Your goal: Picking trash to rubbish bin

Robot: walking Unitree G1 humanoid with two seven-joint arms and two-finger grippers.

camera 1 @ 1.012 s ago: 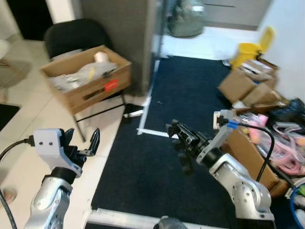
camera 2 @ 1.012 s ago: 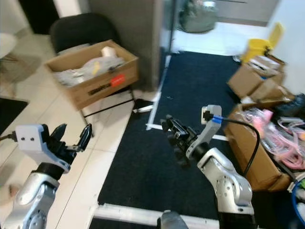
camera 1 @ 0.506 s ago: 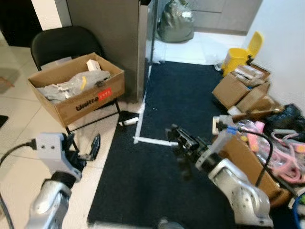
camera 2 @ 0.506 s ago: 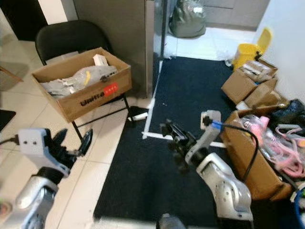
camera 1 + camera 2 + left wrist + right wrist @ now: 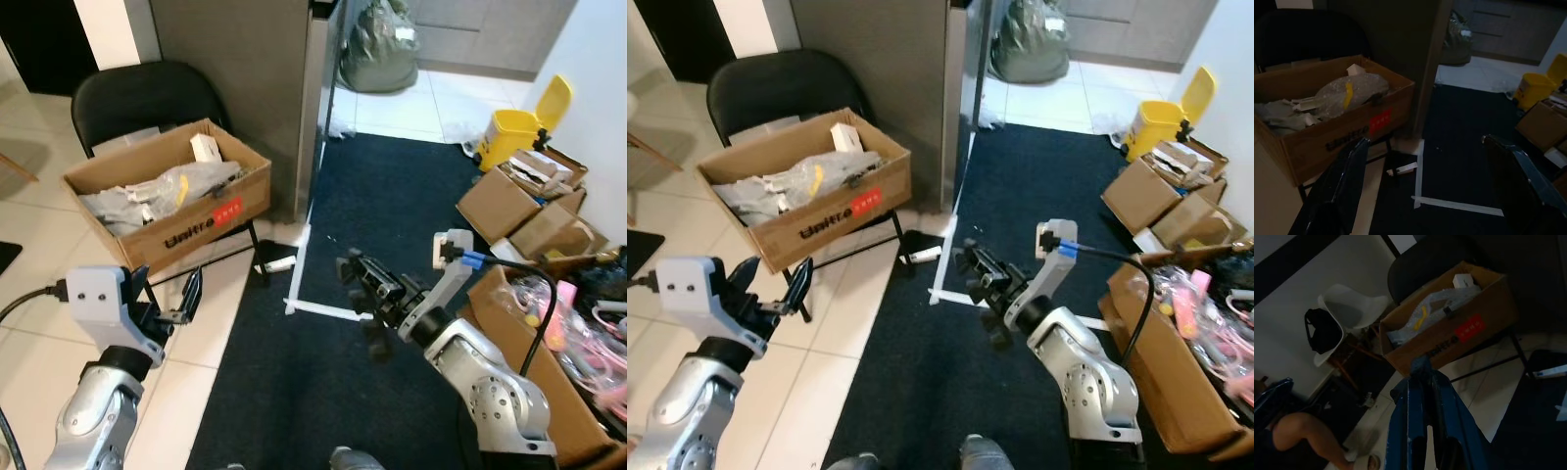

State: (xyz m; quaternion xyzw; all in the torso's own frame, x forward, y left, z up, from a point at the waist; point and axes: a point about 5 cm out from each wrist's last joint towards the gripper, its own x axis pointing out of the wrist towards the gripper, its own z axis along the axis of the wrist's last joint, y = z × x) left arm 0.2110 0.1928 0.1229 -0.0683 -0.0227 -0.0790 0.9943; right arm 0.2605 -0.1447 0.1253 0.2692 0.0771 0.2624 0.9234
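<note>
1. A small white tube-like scrap (image 5: 278,264) is lying on the floor at the edge of the dark carpet (image 5: 392,225), just beside the leg of the black chair (image 5: 147,93) and near the white tape line (image 5: 318,308); it is being judged the nearest piece of trash.
2. The yellow pedal bin (image 5: 519,127) is standing well apart, at the far right of the carpet beside stacked cardboard boxes (image 5: 524,191).
3. The left gripper (image 5: 168,299) is being held over the tiles with its fingers spread and nothing between them.
4. The right gripper (image 5: 377,294) is being held over the carpet; its fingers are seen nearly closed together in the right wrist view, empty.
5. A closer approach is being called for, with the open left fingers straddling the scrap's short side.
6. The chair leg and the cardboard box of packaging (image 5: 167,201) are being treated as obstacles.
</note>
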